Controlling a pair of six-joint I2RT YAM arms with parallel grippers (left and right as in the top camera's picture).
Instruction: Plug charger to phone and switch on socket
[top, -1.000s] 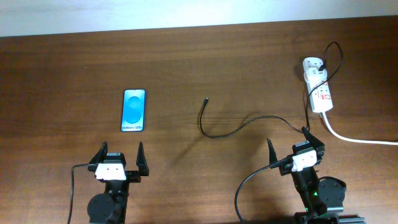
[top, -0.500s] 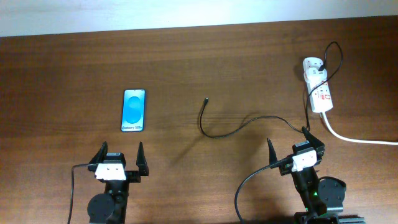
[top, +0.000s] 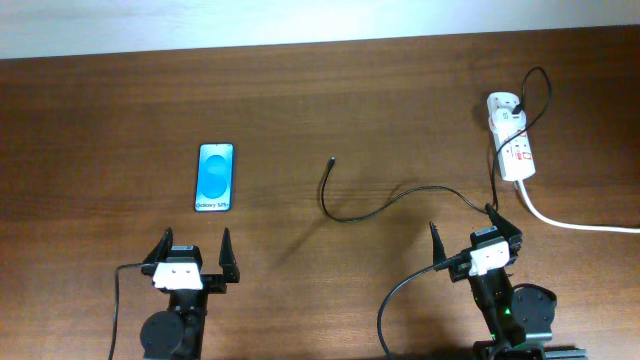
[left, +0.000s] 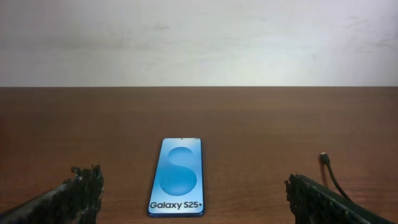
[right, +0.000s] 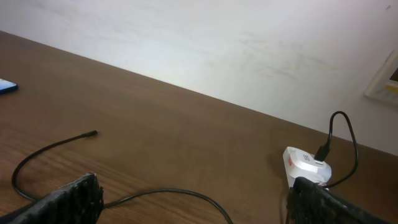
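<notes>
Left gripper (top: 195, 242) and right gripper (top: 472, 236) both stand spread wide and empty. Their arms are folded low at the table's near edge, fingers pointing toward the far wall. The brown table (top: 300, 90) carries the socket (top: 510, 140) at far right, ahead of the right arm. The charger (top: 385, 203) runs from it in a loose curve to mid-table. The phone (top: 215, 177) lies flat, screen up, ahead of the left gripper and well apart from the plug tip (top: 332, 159).

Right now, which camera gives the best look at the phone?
The left wrist view: the phone lies whole and close, its screen lettering readable. Overhead shows it whole but small. The right wrist view catches only a blue corner at its left edge.
</notes>
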